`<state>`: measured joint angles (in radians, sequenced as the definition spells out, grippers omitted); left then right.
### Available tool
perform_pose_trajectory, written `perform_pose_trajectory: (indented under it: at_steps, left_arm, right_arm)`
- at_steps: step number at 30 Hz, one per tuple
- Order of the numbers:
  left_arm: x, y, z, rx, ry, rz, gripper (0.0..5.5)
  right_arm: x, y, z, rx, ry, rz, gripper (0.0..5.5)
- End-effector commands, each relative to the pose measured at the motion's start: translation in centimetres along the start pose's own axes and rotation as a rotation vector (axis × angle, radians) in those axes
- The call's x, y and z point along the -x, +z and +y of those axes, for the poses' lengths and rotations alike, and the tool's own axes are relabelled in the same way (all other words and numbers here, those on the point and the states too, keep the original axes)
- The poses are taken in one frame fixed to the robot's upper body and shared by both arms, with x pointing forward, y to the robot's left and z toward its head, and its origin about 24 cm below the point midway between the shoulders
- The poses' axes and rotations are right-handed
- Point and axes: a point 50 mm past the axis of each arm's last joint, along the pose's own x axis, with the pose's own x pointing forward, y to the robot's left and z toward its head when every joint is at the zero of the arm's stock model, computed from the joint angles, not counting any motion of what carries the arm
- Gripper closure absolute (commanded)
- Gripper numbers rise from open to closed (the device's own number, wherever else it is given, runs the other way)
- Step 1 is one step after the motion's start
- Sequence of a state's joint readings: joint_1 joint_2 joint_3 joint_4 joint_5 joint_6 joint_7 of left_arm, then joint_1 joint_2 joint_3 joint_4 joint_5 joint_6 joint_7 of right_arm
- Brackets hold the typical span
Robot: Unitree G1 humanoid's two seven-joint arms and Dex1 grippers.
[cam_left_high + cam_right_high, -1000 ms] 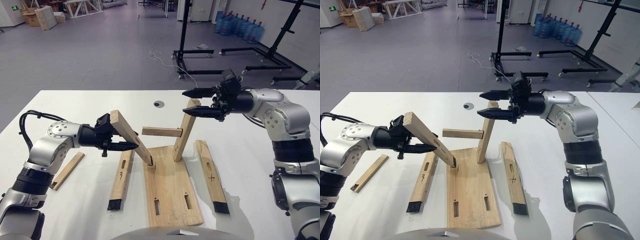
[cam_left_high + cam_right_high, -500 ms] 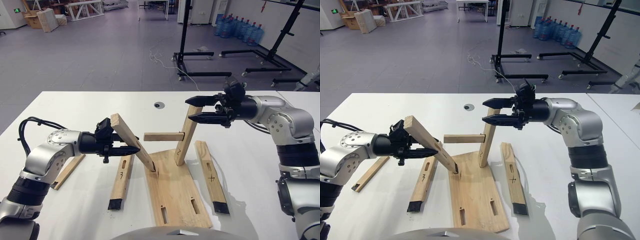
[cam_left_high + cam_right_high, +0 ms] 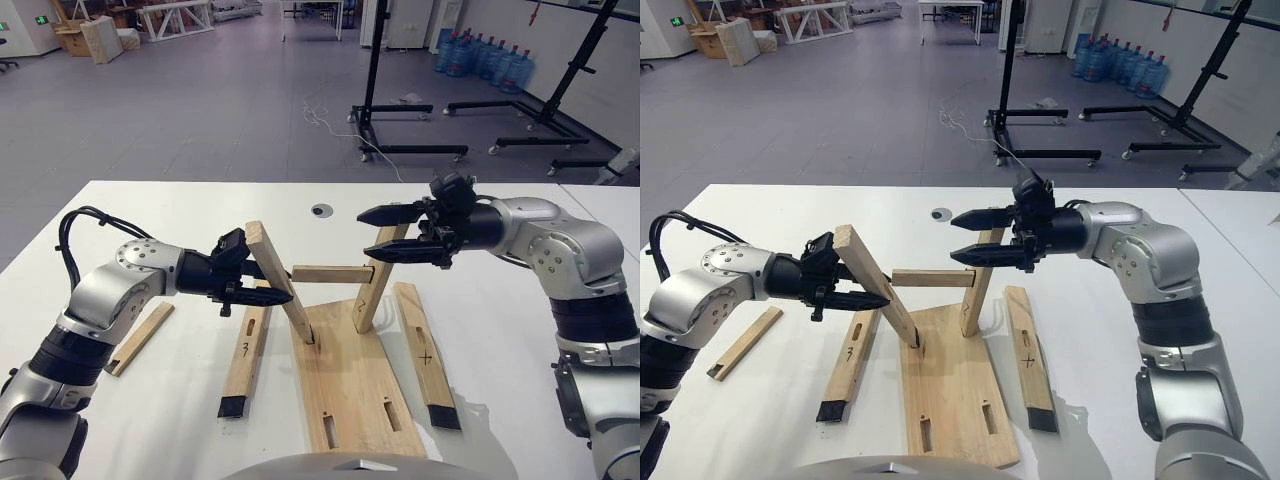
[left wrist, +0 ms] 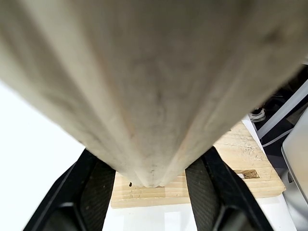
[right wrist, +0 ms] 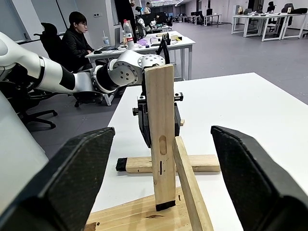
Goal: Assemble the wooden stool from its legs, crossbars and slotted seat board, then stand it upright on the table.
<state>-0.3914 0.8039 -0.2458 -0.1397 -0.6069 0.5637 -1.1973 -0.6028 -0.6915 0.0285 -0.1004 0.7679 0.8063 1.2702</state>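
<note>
The slotted seat board [image 3: 350,385] lies flat on the white table [image 3: 150,215]. My left gripper [image 3: 272,286] is shut on a tilted wooden leg [image 3: 262,245] whose black foot sits at a slot in the board. In the left wrist view this leg [image 4: 144,72] runs between the fingers [image 4: 91,190]. A second leg [image 3: 370,295] stands slanted in the board, with a crossbar [image 3: 325,273] reaching toward the held leg. My right gripper [image 3: 364,232] is open, one finger above and one below that leg's top.
A loose leg [image 3: 246,360] lies left of the board, another [image 3: 425,352] lies right of it. A thin crossbar [image 3: 140,336] rests at the far left near my left arm. A round hole [image 3: 321,210] marks the table's back. Black metal stands [image 3: 400,110] are on the floor beyond.
My left gripper has swung its leg more upright and to the right, so it now meets the crossbar's free end. My right gripper has shifted slightly left and lower, still open.
</note>
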Motion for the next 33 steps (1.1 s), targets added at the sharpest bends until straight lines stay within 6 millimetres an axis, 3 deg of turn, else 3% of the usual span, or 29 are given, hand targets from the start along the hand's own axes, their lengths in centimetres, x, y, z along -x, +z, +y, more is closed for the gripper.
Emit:
perform_pose_trajectory:
  at_steps: [1, 7, 12, 15, 19, 26, 33]
  left_arm:
    - [-0.9, -5.3, -0.8, 0.203, 0.001, 0.189, 3.49]
    - [-0.6, -6.1, -0.3, 0.250, 0.000, 0.192, 3.49]
    - [-0.4, -6.4, 0.3, 0.268, -0.006, 0.206, 3.49]
    - [-0.4, -6.7, 0.5, 0.274, -0.011, 0.215, 3.49]
    - [-0.7, -6.9, 0.7, 0.269, -0.025, 0.247, 3.49]
    - [-0.9, -7.0, 0.9, 0.260, -0.044, 0.277, 3.49]
    - [-0.9, -6.7, 1.6, 0.265, -0.039, 0.259, 3.49]
  right_arm:
    - [0.1, -1.4, -0.1, -0.062, -0.022, 0.030, 1.80]
    - [0.0, -0.4, -0.1, -0.025, -0.023, -0.018, 1.80]
    - [0.8, 4.0, -0.1, 0.091, -0.041, -0.139, 1.80]
    - [1.7, 5.4, -0.5, 0.137, -0.088, -0.171, 1.80]
    - [2.3, 4.0, -1.1, 0.137, -0.120, -0.080, 1.80]
    - [1.5, -0.5, -1.4, 0.093, -0.120, 0.073, 1.80]
    - [0.7, -1.1, -1.0, 0.095, -0.086, 0.085, 1.80]
